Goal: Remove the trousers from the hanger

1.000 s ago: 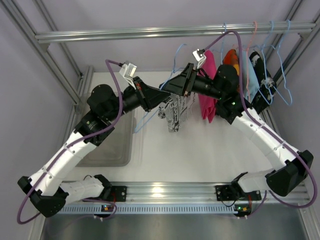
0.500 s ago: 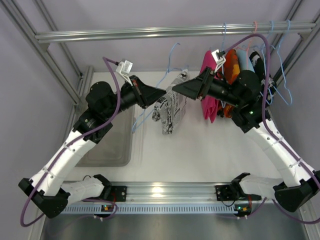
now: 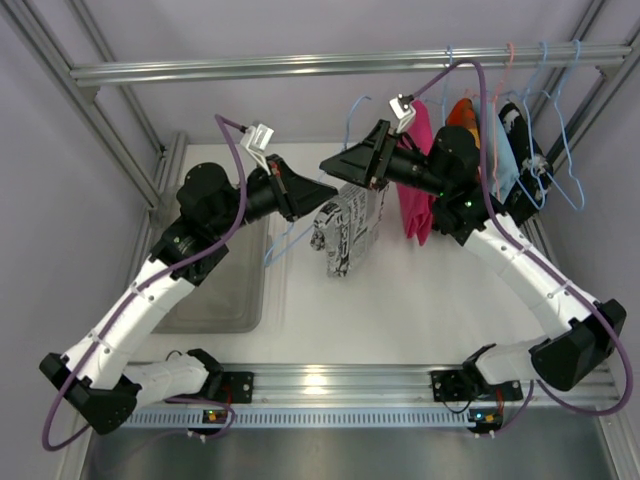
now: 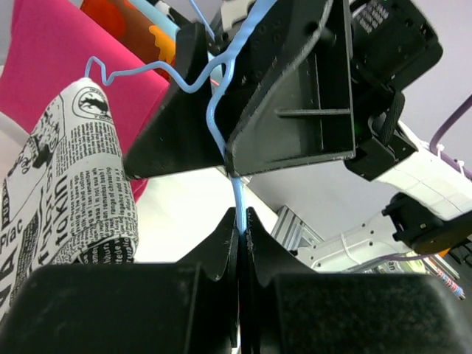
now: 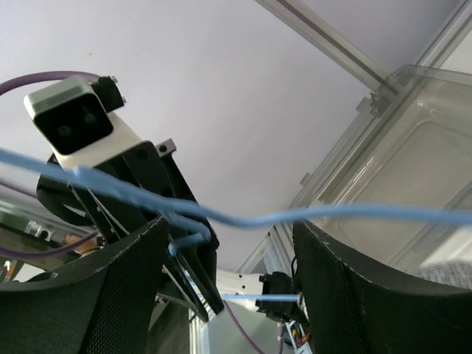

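Trousers (image 3: 345, 232) hang in mid-air over the white table (image 3: 420, 300), between the two arms, draped on the hanger (image 4: 220, 122). Metal rail (image 3: 300, 65) runs across the back, with a pink garment (image 3: 415, 195) and an orange one (image 3: 462, 112) hanging from its right end. Clear bin (image 3: 215, 290) sits at the table's left side. Right gripper (image 3: 335, 165) is up just above the trousers, fingers spread wide, and the blue wire runs across the gap between them; contact can't be told. Left gripper (image 4: 240, 225) is just left of the trousers, pinched tight on the hanger wire, pads closed with only the wire between. From the left wrist view the trousers sit on the hanger's far-left end, next to the bend, apart from both sets of fingers.
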